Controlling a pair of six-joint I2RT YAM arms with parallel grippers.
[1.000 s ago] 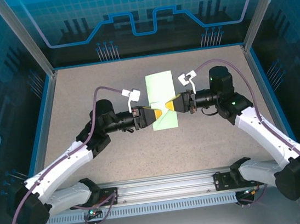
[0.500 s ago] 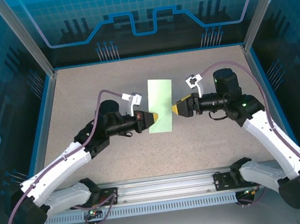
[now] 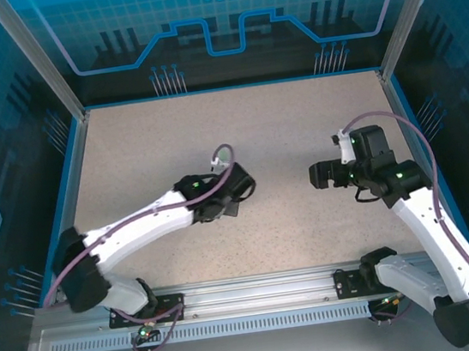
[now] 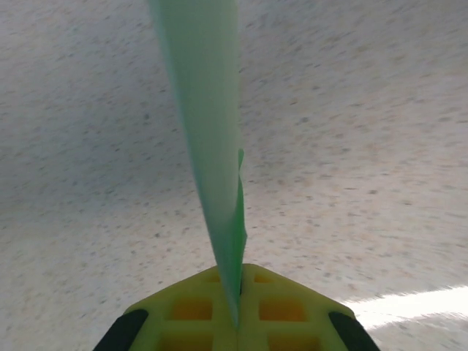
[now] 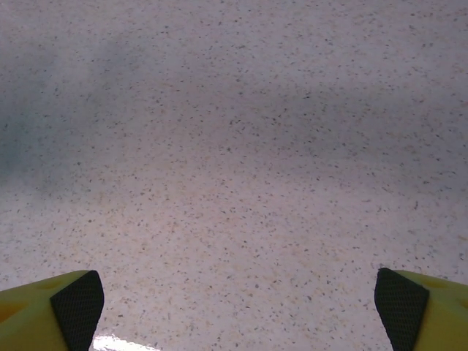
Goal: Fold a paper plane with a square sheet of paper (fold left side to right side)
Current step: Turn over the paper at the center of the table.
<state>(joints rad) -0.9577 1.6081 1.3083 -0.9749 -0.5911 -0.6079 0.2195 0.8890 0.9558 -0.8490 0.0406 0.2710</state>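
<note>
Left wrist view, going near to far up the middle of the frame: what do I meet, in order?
Left end effector, shut on the paper → green paper, seen edge-on → speckled table beyond.

From overhead I get a bright, even, sharp picture of the speckled beige surface (image 3: 298,132); shadows there are faint, and the blue-tinted side walls (image 3: 3,128) look dim. On the left wrist view the thin pale mint-green sheet of paper (image 4: 208,110) is smeared and out of focus close to the lens, and a white glare strip burns at lower right. On the right wrist view a grey shadow dims the upper left, and a small glare patch sits at the bottom left edge.
</note>
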